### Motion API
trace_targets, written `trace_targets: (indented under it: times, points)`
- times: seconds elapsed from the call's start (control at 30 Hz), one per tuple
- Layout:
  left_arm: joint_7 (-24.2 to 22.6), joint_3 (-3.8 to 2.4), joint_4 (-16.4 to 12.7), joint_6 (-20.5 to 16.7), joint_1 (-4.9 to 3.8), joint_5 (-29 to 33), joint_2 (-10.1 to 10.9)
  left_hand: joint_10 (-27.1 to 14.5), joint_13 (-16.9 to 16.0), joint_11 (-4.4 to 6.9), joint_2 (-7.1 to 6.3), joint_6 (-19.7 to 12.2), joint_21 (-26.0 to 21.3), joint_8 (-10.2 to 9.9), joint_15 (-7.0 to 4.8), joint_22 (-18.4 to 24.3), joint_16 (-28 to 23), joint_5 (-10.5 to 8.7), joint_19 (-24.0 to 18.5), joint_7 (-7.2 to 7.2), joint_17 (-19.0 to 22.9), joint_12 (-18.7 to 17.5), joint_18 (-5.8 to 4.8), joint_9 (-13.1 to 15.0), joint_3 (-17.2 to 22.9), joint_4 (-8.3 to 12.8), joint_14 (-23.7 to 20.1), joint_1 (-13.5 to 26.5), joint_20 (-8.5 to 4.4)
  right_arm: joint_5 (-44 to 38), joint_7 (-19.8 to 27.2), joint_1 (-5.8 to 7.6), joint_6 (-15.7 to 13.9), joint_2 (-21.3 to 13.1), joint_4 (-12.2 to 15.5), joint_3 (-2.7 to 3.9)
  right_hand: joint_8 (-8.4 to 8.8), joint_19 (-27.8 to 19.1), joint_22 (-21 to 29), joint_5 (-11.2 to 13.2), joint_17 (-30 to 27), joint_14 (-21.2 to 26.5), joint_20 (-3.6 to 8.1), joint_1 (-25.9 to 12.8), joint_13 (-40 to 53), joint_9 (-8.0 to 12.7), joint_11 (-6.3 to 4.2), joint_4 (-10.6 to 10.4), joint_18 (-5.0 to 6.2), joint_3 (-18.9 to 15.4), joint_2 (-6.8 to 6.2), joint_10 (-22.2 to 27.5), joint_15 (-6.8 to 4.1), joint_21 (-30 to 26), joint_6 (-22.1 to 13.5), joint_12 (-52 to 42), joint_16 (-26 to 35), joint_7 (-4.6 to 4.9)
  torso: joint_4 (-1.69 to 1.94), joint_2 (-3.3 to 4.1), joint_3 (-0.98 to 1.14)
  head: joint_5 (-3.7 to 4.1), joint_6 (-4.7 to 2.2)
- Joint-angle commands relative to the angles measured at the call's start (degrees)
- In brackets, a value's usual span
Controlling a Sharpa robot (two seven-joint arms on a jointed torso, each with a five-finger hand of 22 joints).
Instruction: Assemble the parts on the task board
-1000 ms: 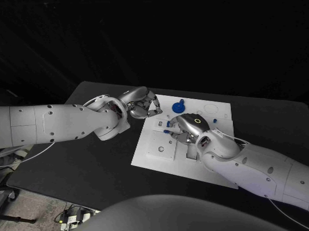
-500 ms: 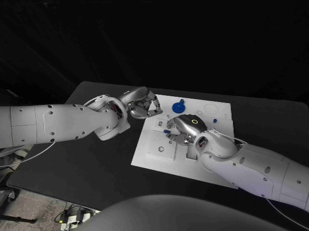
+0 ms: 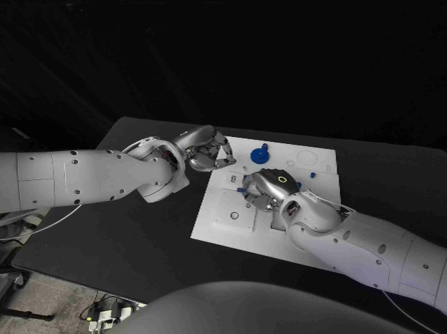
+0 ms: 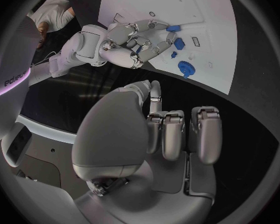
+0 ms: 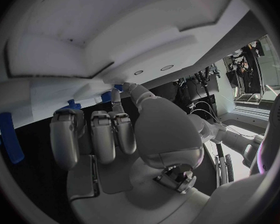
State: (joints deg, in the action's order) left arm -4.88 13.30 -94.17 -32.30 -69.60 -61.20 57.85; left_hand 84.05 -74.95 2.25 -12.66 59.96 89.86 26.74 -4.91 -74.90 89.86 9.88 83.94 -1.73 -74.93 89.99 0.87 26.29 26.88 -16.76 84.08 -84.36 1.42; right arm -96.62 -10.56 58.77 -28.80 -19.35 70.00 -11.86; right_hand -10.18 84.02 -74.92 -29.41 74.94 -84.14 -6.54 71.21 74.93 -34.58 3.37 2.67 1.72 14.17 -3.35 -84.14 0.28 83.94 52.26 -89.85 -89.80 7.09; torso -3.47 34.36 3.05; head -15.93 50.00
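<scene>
Left wrist view: unreadable lettering on white arm (image 4: 53, 64)

One white task board (image 3: 223, 221) at centre frame on one black surface (image 3: 133, 236). Five blue parts visible in the left wrist view: one round (image 4: 186, 67), four smaller (image 4: 179, 43) (image 4: 172, 28) (image 4: 174, 55). Two silver hands: left (image 3: 205, 148), right (image 3: 269, 186).

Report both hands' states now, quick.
Left hand: fingers curled in, holding nothing, beside the task board.
Right hand: over the board, holding nothing, near a small blue part.
</scene>
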Motion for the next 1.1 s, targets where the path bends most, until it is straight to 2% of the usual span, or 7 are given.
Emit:
trace_targets:
  times: [0.03, 0.33, 0.5, 0.73, 0.83, 0.97, 1.1]
  points:
    - [0.31, -0.02, -0.15, 0.85, -0.04, 0.90, -0.16, 5.95, -15.05, 0.47, 0.22, 0.04, 0.14, -0.22, -0.31, -15.10, 0.14, 0.27, 6.06, 0.55, -15.07, 0.01, -0.87, 0.03, -0.33, 0.02, 5.92, 0.51, -0.06, -1.53, -0.75, -0.30, 0.54, -0.19, -0.26, -0.15, 0.39, 0.92, -12.57, -1.39, 15.06, -5.86, 0.28, 0.89, 15.07, 0.00, -0.29, 0.51, 0.19, 0.63, 0.12, -5.86, -0.32, -0.36, 0.26, -0.15, -0.20, 0.02, -0.08, -0.05, -0.03, -0.01, 0.00]
    - [0.63, -0.02, -0.18, 1.28, -0.03, 1.36, -0.22, 5.95, -15.05, 0.52, 0.38, -0.06, 0.14, -0.23, -0.35, -15.10, 0.14, 0.42, 6.06, 0.61, -15.07, 0.01, -0.87, 0.05, -0.43, 0.02, 5.92, 0.68, -0.10, -1.62, -0.38, -0.41, 0.76, -0.38, -0.20, -0.15, 0.57, 0.71, -12.50, -5.89, 15.06, -5.86, 0.27, 2.09, 15.07, -0.24, -0.23, 1.93, 0.25, 2.76, 0.39, -5.86, -0.30, -0.58, 0.74, -0.15, -0.20, 0.15, -0.06, -0.02, 0.00, 0.17, 0.00]
    - [0.67, -0.02, -0.08, 1.46, -0.03, 1.62, -0.40, 5.95, -15.05, 0.55, 0.52, -0.15, 0.14, -0.25, -0.38, -15.10, 0.14, 0.53, 6.06, 0.64, -15.07, 0.01, -0.87, 0.07, -0.46, 0.03, 5.92, 0.76, -0.13, -0.96, 0.59, -0.44, 0.25, -0.46, -0.24, -0.15, 0.28, 0.69, -12.50, -6.41, 15.06, -5.86, 0.26, 2.26, 15.07, -0.52, -0.27, 2.26, 0.25, 3.38, 0.62, -5.86, -0.31, -0.58, 1.44, -0.15, -0.20, 0.08, -0.03, 0.01, -0.01, 0.23, 0.00]
    - [0.60, -0.02, 0.25, 1.78, 0.01, 1.95, -0.65, 5.95, -15.05, 0.57, 0.70, -0.26, 0.14, -0.26, -0.41, -15.10, 0.14, 0.64, 6.06, 0.65, -15.07, 0.01, -0.87, 0.09, -0.48, 0.04, 5.92, 0.84, -0.16, -0.32, 1.75, -0.46, -0.41, -0.58, -0.04, -0.15, 0.69, 0.78, -12.55, -3.28, 15.06, -5.86, 0.22, 1.15, 15.07, -0.62, -0.22, 1.95, 0.21, 3.09, 0.28, -5.86, -0.26, -0.45, 1.10, -0.15, -0.20, 0.11, -0.02, -0.03, -0.01, 0.23, 0.00]
    - [0.60, -0.02, 0.34, 1.95, 0.03, 2.05, -0.63, 5.95, -15.05, 0.58, 0.78, -0.32, 0.14, -0.26, -0.42, -15.10, 0.14, 0.70, 6.06, 0.65, -15.07, 0.01, -0.87, 0.10, -0.49, 0.04, 5.92, 0.87, -0.17, -0.15, 2.09, -0.46, -0.39, -0.72, 0.25, -0.15, 1.73, 0.77, -12.54, 1.14, 15.06, -5.86, 0.04, 0.03, 15.07, -0.11, 0.04, 1.29, 0.20, 2.56, 0.01, -5.86, -0.06, -0.46, 0.02, -0.15, -0.20, 0.37, 0.00, -0.04, -0.02, 0.27, 0.00]
    - [0.59, -0.02, 0.38, 2.13, 0.04, 2.12, -0.60, 5.95, -15.05, 0.58, 0.83, -0.34, 0.14, -0.26, -0.42, -15.10, 0.14, 0.74, 6.06, 0.64, -15.07, 0.01, -0.87, 0.11, -0.50, 0.04, 5.92, 0.89, -0.18, -0.05, 2.41, -0.47, -0.38, -0.95, 0.84, -0.16, 2.82, 0.79, -12.54, 4.41, 15.06, -5.86, -0.19, -1.30, 15.07, 0.72, 0.37, 0.39, 0.19, 1.77, -0.52, -5.86, 0.24, -0.45, -0.81, -0.15, -0.20, 0.73, -0.02, -0.05, -0.02, 0.00, 0.00]
    - [0.59, -0.02, 0.41, 2.33, 0.05, 2.16, -0.64, 5.95, -15.05, 0.58, 0.92, -0.38, 0.14, -0.25, -0.43, -15.10, 0.14, 0.79, 6.06, 0.64, -15.07, 0.01, -0.87, 0.12, -0.50, 0.05, 5.92, 0.91, -0.19, -0.07, 2.42, -0.50, -0.15, -1.03, 1.36, -0.16, 3.65, 0.75, -12.52, 9.50, 15.06, -5.86, -0.42, -2.03, 15.07, 1.56, 0.59, -0.40, 0.21, 0.91, -0.77, -5.86, 0.46, -0.51, -1.14, -0.15, -0.20, 0.95, -0.06, -0.04, -0.03, 0.00, 0.00]
